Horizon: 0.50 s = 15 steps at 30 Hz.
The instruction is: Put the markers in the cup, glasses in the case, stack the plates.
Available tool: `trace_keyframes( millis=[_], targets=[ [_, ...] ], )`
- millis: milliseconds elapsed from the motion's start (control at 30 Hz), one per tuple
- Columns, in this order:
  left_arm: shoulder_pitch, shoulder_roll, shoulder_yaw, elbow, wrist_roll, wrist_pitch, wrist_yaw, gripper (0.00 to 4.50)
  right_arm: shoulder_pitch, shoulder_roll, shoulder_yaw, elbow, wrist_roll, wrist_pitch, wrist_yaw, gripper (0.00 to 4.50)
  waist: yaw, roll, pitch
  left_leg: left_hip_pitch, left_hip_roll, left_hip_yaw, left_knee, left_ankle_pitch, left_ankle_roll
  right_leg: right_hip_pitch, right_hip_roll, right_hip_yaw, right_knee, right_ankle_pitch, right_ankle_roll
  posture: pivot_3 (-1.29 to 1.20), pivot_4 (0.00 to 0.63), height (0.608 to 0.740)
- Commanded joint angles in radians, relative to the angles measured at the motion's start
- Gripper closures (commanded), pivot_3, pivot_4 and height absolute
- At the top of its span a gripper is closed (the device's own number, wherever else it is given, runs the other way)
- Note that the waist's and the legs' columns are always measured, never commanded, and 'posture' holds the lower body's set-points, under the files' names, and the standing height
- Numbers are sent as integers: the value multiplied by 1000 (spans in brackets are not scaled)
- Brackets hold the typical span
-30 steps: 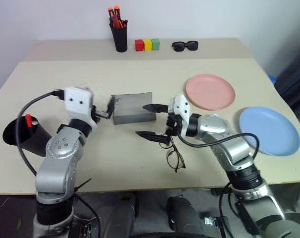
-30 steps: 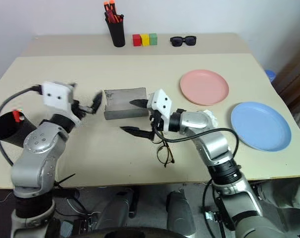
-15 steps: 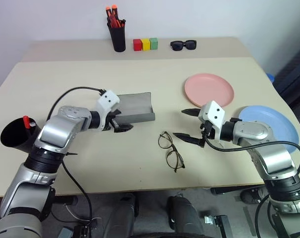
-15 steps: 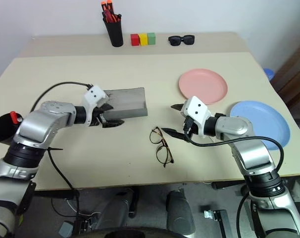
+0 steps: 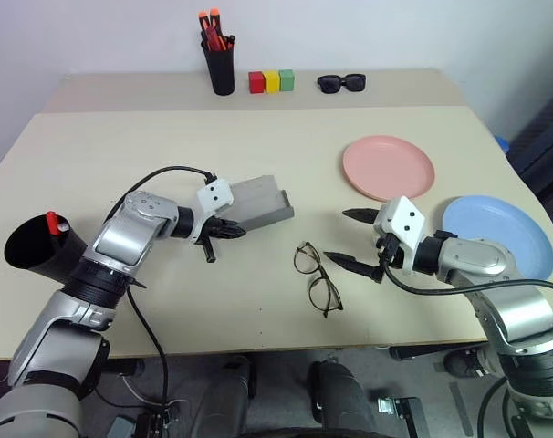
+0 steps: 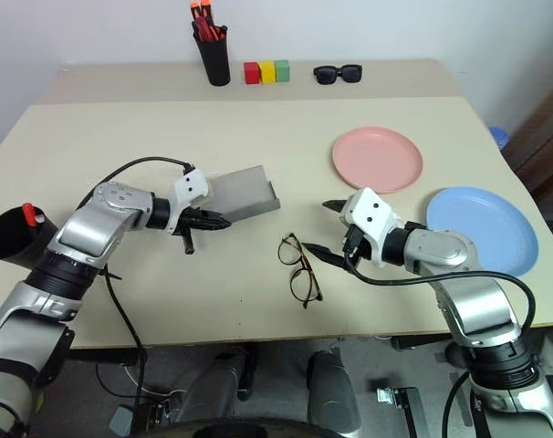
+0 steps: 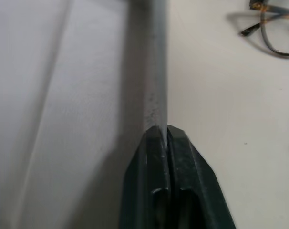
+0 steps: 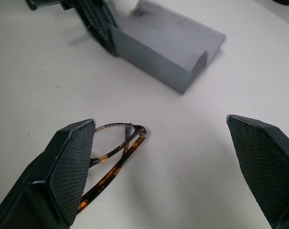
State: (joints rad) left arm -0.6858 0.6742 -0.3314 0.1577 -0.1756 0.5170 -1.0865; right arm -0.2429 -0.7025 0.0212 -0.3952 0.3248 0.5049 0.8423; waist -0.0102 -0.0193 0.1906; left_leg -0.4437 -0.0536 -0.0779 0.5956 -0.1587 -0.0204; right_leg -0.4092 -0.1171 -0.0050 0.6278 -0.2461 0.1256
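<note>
Clamped tight, the left gripper [image 5: 224, 232] pinches the thin edge of the grey case [image 5: 258, 202], which sits on the table [image 5: 167, 146] slightly turned, its near end at the fingertips. That arm reaches forward and inward, angled downward. Across from it the right gripper [image 5: 351, 239] stands spread wide with nothing between its fingers, pointing toward the glasses [image 5: 315, 278], which lie folded on the table just beside it. No readable writing or labels show anywhere.
</note>
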Motion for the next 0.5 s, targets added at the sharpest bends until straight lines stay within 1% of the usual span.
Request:
trace_keyframes(
  millis=[33, 133, 267, 367, 467, 500],
  targets=[
    [54, 56, 7, -103, 34, -123, -50, 4434, -28, -13, -36, -57, 79, 116, -6, 0, -4, 0, 0, 0, 0, 0, 0, 0, 0, 0, 0, 0, 0, 0, 0, 0, 150, 740],
    [114, 99, 17, -167, 40, -209, -95, 4434, -50, 1, -72, -72, 201, 275, -19, 0, -2, 0, 0, 0, 1, 0, 0, 0, 0, 0, 0, 0, 0, 0, 0, 0, 150, 740],
    [154, 132, 35, -214, 25, -216, -131, 4434, -45, -31, -91, -98, 332, 461, -10, 0, 7, 1, 0, -1, 0, 0, 0, -1, 1, 0, -1, 0, -1, -1, -2, 0, 150, 740],
    [165, 133, 41, -222, 20, -215, -139, 4434, -51, -30, -94, -93, 373, 557, -49, 0, 14, 1, 0, -1, 0, 0, 0, -1, 1, 1, -1, 0, -3, -1, -2, 0, 150, 740],
    [166, 123, 46, -216, 9, -175, -141, 4434, -45, -20, -71, -83, 375, 608, -87, 0, 19, 1, 0, -1, 0, 0, 0, -1, 2, 1, -1, 0, -4, -1, -2, 0, 150, 740],
    [165, 118, 48, -210, 12, -178, -135, 3892, -44, -10, -70, -81, 380, 624, -101, 0, 20, 1, 0, -1, 0, 1, 0, -1, 2, 1, -1, 0, -4, -1, -2, 0, 150, 740]
  ],
)
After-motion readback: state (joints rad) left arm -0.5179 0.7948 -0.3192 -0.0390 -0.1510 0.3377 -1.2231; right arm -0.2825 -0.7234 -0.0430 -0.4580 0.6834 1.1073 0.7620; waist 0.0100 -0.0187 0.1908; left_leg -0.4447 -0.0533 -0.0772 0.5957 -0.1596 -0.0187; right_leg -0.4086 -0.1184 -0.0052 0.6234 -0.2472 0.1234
